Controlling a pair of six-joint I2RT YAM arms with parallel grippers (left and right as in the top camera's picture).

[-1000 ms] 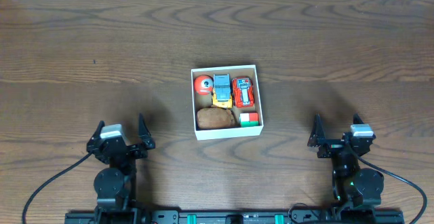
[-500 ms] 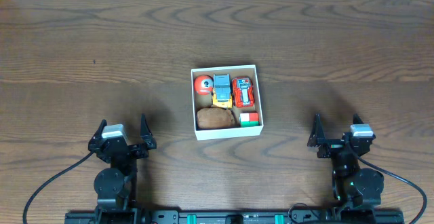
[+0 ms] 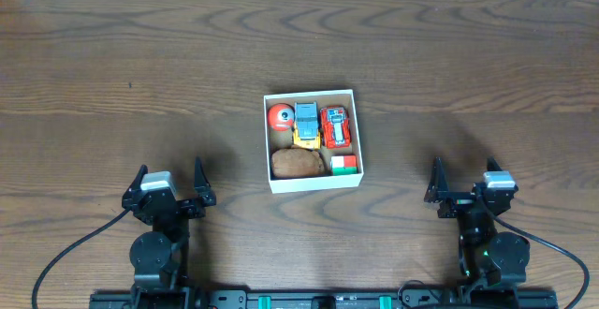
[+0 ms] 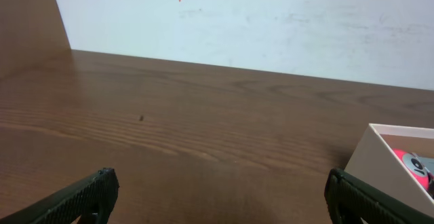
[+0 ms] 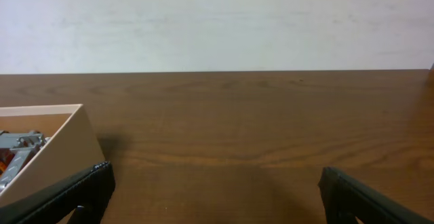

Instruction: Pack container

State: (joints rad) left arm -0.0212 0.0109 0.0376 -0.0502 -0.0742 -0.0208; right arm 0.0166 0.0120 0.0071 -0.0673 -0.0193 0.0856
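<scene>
The container (image 3: 315, 182) is a shallow white box in the middle of the table. It holds a red ball (image 3: 279, 116), a grey and yellow vehicle (image 3: 306, 124), a red car (image 3: 335, 126), a brown lump (image 3: 298, 163) and a small red and green block (image 3: 344, 165). My left gripper (image 3: 169, 169) rests open near the front edge, down and left of the box. My right gripper (image 3: 465, 172) rests open down and right of it. The left wrist view has the open gripper (image 4: 218, 180) over bare wood, with the container's corner (image 4: 380, 163) at its right. In the right wrist view the gripper (image 5: 215, 176) is open and empty, the container wall (image 5: 61, 149) at its left.
The dark wooden table (image 3: 140, 56) stretches wide on all sides of the box. A pale wall (image 4: 271, 20) stands behind the far edge. Black cables (image 3: 65, 257) trail from the arm bases at the front.
</scene>
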